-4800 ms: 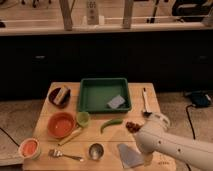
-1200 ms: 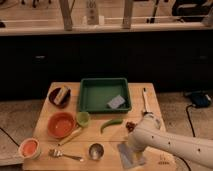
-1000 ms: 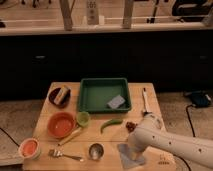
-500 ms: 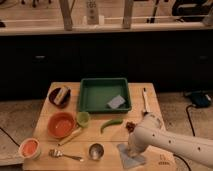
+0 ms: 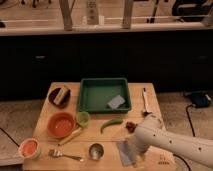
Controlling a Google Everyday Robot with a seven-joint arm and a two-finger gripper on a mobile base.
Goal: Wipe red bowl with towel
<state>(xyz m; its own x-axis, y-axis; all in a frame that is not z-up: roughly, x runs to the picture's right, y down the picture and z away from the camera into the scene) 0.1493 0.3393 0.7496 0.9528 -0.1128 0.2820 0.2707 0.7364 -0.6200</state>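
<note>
Camera view: light wooden surface (image 5: 146, 88), rectangular, with wood grain showing. The red bowl (image 5: 61, 124) is round, shallow and orange-red, and sits left of centre. A small green cup (image 5: 83, 118) touches its right rim.

The towel (image 5: 125, 150) is a flat grey rectangle at the front edge, right of centre. The gripper (image 5: 136, 154) is down at the towel's right side, at the end of the white, smooth arm (image 5: 167, 143) that comes in from the lower right. Can't tell if the gripper is open or closed, since the arm body covers it.

The red bowl is well apart from the gripper, to its left and a bit further back. A small round metal cup (image 5: 95, 150) and a curved green pepper (image 5: 111, 123) lie between them.

Other items:
- Green tray (image 5: 84, 100), rectangular plastic, back centre, with a grey sponge (image 5: 116, 101) in its right corner.
- Dark bowl (image 5: 59, 95) at back left.
- Fork (image 5: 65, 155) and a small orange-filled bowl (image 5: 30, 148) at front left; that bowl overhangs the left edge.
- A long-handled utensil (image 5: 144, 101) near the right edge.

Open room: a bare strip of wood between tray and pepper.
</note>
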